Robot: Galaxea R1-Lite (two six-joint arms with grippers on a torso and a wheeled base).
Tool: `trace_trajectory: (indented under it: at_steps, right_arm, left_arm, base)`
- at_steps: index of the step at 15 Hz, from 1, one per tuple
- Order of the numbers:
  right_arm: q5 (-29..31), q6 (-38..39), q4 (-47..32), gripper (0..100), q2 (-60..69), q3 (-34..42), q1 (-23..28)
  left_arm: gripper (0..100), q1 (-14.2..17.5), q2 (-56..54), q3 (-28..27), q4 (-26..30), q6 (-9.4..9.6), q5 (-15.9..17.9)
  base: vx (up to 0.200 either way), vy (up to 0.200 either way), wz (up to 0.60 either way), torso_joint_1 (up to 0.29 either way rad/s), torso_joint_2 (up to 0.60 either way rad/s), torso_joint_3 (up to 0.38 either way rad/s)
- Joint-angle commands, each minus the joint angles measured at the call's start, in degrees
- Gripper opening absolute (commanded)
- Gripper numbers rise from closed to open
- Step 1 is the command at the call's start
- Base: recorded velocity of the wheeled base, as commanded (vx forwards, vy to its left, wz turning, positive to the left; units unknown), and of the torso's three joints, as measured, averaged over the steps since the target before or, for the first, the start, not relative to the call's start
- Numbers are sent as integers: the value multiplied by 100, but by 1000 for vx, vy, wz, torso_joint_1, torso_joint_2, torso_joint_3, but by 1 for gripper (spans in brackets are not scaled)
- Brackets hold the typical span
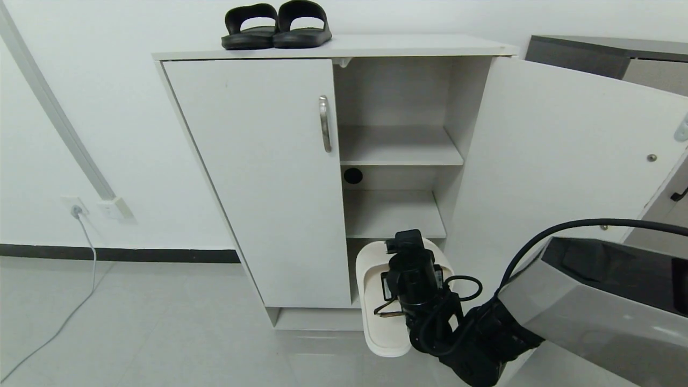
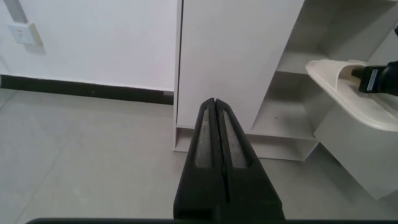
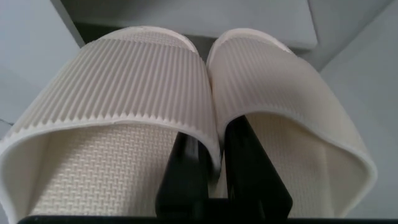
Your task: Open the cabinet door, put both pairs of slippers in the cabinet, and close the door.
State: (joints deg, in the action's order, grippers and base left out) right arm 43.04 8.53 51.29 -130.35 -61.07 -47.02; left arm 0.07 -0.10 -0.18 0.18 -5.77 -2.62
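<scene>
The right hand [image 3: 214, 177] pinches the cream slippers [image 3: 118, 87] by their touching inner straps; the left hand [image 2: 215, 109] is closed, empty.

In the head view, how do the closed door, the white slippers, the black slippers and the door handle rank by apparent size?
1. closed door
2. white slippers, though they are nearer the camera, so their lead over the black pair is unsure
3. black slippers
4. handle
</scene>
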Motion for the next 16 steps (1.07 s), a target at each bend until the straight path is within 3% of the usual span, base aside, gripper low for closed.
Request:
trace_trajectory:
  at_steps: [1,5,11,14,16]
  right_arm:
    - [2,-1,4,0,-87,-62,26]
    - [29,-54,303,0,-69,-177,52]
    - [11,-1143,2281,0,-429,122,52]
    - [11,-1161,2307,0,-429,113,52]
    - [11,-1161,2298,0,-438,96,70]
  left_arm:
    - [0,1,10,1,-1,5,-2]
    - [0,1,10,9,-9,-3,-10]
    - [0,1,19,9,-9,-3,-10]
    - [0,1,19,9,-1,-3,-10]
    - [0,1,19,9,-1,-3,-10]
  base:
    - [0,0,0,12,2,-183]
    - [0,0,0,0,1,-192]
    - [0,0,0,1,1,-79]
    - [0,0,0,0,0,0]
    - [200,0,0,2,2,2]
